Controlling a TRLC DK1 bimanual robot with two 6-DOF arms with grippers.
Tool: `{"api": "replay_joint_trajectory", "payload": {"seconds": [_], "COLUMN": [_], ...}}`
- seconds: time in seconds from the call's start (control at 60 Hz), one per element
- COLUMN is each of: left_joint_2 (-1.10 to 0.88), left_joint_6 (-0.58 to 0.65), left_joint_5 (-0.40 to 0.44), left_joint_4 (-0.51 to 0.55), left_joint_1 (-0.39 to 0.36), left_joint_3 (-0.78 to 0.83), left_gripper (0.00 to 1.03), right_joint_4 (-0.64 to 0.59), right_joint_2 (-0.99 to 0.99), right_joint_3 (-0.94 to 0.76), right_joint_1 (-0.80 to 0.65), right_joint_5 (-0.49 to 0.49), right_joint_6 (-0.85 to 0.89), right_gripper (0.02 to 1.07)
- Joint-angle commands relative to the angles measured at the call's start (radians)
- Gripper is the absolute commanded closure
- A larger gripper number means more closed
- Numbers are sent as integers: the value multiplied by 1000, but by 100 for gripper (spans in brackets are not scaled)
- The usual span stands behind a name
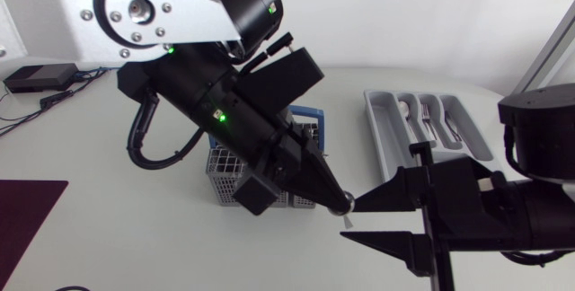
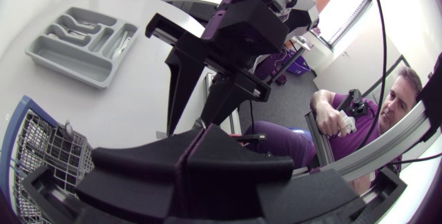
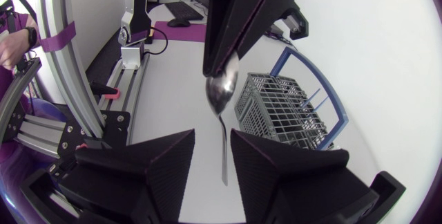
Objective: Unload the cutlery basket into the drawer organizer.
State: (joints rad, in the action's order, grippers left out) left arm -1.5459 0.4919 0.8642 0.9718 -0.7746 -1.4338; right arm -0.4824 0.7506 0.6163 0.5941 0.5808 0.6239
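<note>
The spoon (image 3: 222, 92) hangs upright in the air over the surface (image 1: 117, 165), bowl up and handle down, off the basket's near right corner. The left hand (image 3: 221, 63) pinches the top of the bowl between its pressed-together tips. In the head view this hand (image 1: 343, 205) points down and to the right from the arm crossing over the basket.

The spoon's handle runs down between the fingers of the right hand (image 3: 213, 140), which are spread on either side of it; I cannot tell whether either finger touches it. In the head view the right hand (image 1: 361, 221) comes in from the right edge, level and facing the left hand's tips.

The basket (image 1: 225, 176), a grey wire grid with a blue handle, stands near the middle of the surface, partly hidden under the left arm. The grey organizer (image 1: 382, 127) lies toward the far right edge, well apart from the basket, with some cutlery (image 1: 429, 120) in its long slots.
</note>
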Motion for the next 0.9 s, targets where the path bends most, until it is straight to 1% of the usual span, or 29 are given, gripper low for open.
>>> {"api": "replay_joint_trajectory", "payload": {"seconds": [0.0,0.033,0.217,0.367,0.383,0.45,0.483,0.5,0.517,0.55,0.567,0.583,0.6,0.633,0.683,0.8,0.867,0.883], "left_joint_2": [-13,-14,-19,-25,-25,-25,-25,-26,-25,-25,-25,-25,-25,-25,-25,-23,-23,-26], "left_joint_6": [28,30,40,40,40,40,40,40,40,40,39,37,37,33,25,-6,-41,-72], "left_joint_5": [27,29,36,41,42,42,42,42,42,42,42,42,44,45,55,56,50,32], "left_joint_4": [16,18,22,22,21,19,19,18,18,18,18,16,16,11,2,-36,-73,-107], "left_joint_1": [-5,-5,-2,21,23,32,34,38,40,46,47,54,58,66,81,109,132,143], "left_joint_3": [-27,-27,-24,-30,-30,-31,-31,-33,-34,-37,-39,-42,-47,-51,-59,-59,-56,-53], "left_gripper": [86,86,86,85,83,70,67,58,54,41,37,28,23,19,17,17,17,17], "right_joint_4": [18,21,24,4,2,-5,-8,-12,-13,-16,-19,-28,-38,-44,-59,-105,-147,-154], "right_joint_2": [20,21,36,36,36,35,35,35,35,32,30,29,27,27,23,0,-30,-36], "right_joint_3": [23,23,26,30,30,28,26,26,25,23,25,25,23,20,14,3,-6,-9], "right_joint_1": [10,13,23,23,23,23,23,23,23,19,18,16,13,10,0,-53,-117,-135], "right_joint_5": [11,11,11,7,7,4,2,-1,-2,-6,-6,-7,-10,-15,-24,-24,-22,-19], "right_joint_6": [-24,-24,-24,-30,-32,-33,-33,-33,-33,-33,-32,-29,-24,-21,-4,42,96,109], "right_gripper": [79,81,101,101,101,101,101,101,101,101,102,101,101,101,101,101,101,101]}}
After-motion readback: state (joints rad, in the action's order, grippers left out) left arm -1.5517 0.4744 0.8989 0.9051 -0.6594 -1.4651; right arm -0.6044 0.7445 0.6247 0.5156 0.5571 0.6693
